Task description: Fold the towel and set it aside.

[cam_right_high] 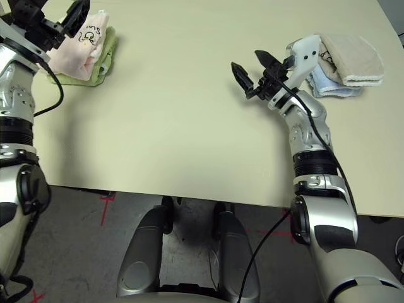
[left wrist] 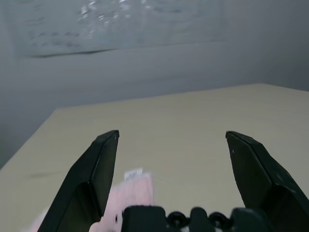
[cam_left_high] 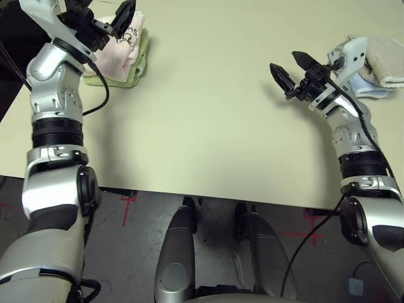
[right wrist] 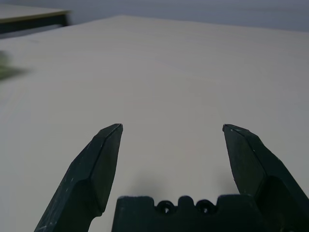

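Partly hidden behind the left gripper point(cam_left_high: 120, 22), the folded pale pink terry towel point(cam_right_high: 74, 53) is seen at the far left corner of the beige table point(cam_left_high: 208, 126), lying on top of a folded lime-green towel point(cam_right_high: 104, 60). Its left portion is covered by the black fingers and the wrist, and its far edge lies just below the picture's top in the left eye view. A small dark embroidered motif is visible on the upper fold, but its design cannot be made out. In the left wrist view a pink corner with a small white tag point(left wrist: 133, 174) is seen between the finger bases, somewhat blurred. The left gripper is held well above the pink towel with its jaws spread wide and nothing between them. Well apart, over the right side of the table, the right gripper point(cam_right_high: 257, 71) is raised with its jaws equally wide and empty. Just behind its wrist, a folded beige towel point(cam_right_high: 353, 60) is stacked on a folded light-blue towel point(cam_right_high: 328, 85), the blue one largely covered.
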